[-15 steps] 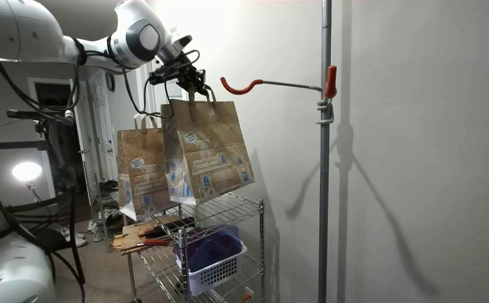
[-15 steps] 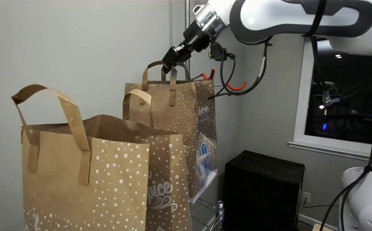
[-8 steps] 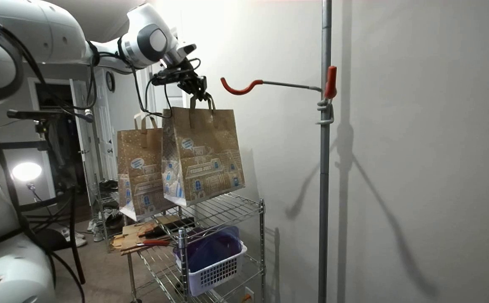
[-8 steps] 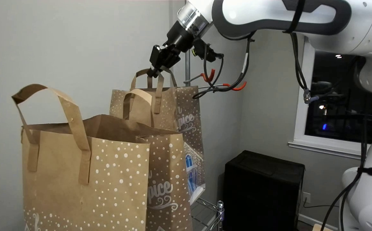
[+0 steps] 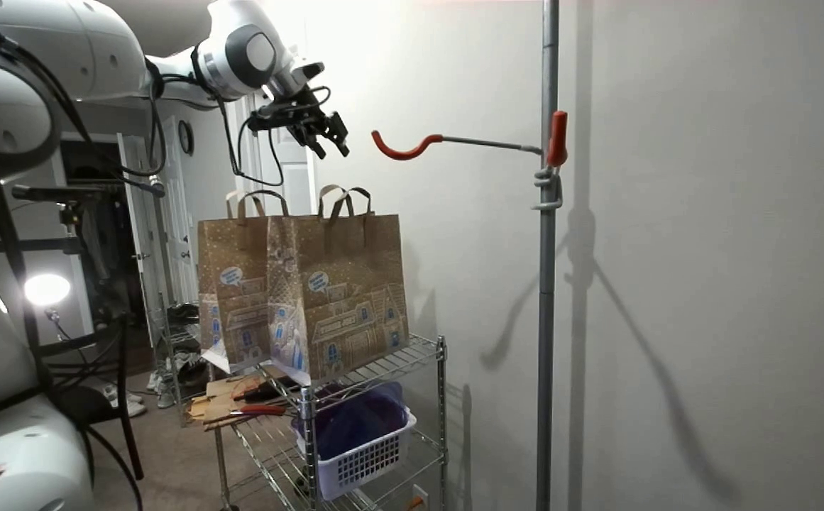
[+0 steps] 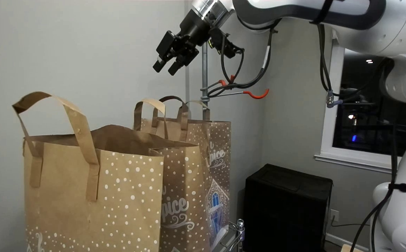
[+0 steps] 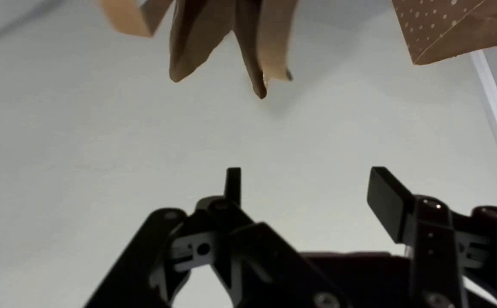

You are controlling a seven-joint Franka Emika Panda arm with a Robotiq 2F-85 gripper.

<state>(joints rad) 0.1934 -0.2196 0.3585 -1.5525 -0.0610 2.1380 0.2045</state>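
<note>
Fingers (image 5: 343,147) spread and empty, the gripper (image 5: 333,152) hung above a brown paper bag (image 5: 351,284) in an exterior view, having just released it; the bag stood upright on a wire rack (image 5: 308,426), its set-down seemingly done. In an exterior view, its handles (image 6: 184,120) arched free, partly behind a second paper bag (image 6: 59,210). The wrist view, blurred, probably caught those same handles at its top.

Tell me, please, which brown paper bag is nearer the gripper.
The paper bag nearer the grey pole: its handles are below the open gripper, while the other bag stands farther off.
</note>
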